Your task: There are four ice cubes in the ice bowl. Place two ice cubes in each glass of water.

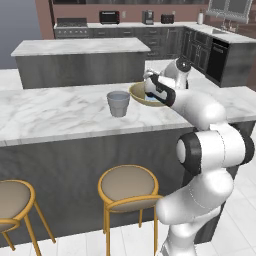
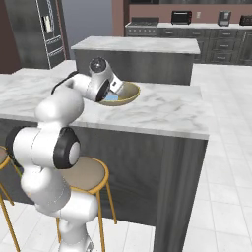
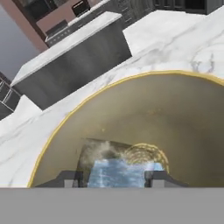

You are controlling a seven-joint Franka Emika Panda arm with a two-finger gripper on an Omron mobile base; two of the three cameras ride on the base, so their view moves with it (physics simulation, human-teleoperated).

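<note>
The olive-tan ice bowl [image 1: 134,92] [image 2: 130,91] [image 3: 153,113] sits on the marble counter, right of a grey-blue glass of water [image 1: 118,103]. My gripper [image 1: 151,95] [image 2: 115,91] [image 3: 113,177] reaches down into the bowl. In the hand view a pale blue ice cube [image 3: 117,172] lies on the bowl's floor and spans the gap between my two fingertips [image 3: 70,178], which are open around it. A patch of pale blue ice [image 2: 112,99] shows in the bowl under the hand in the right base view. My arm hides part of the bowl's inside.
The marble counter [image 1: 55,112] runs left of the glass, with its front edge toward the base. Two round stools [image 1: 127,187] stand below it. A second marble island [image 1: 80,47] stands behind, with the kitchen's back cabinets beyond.
</note>
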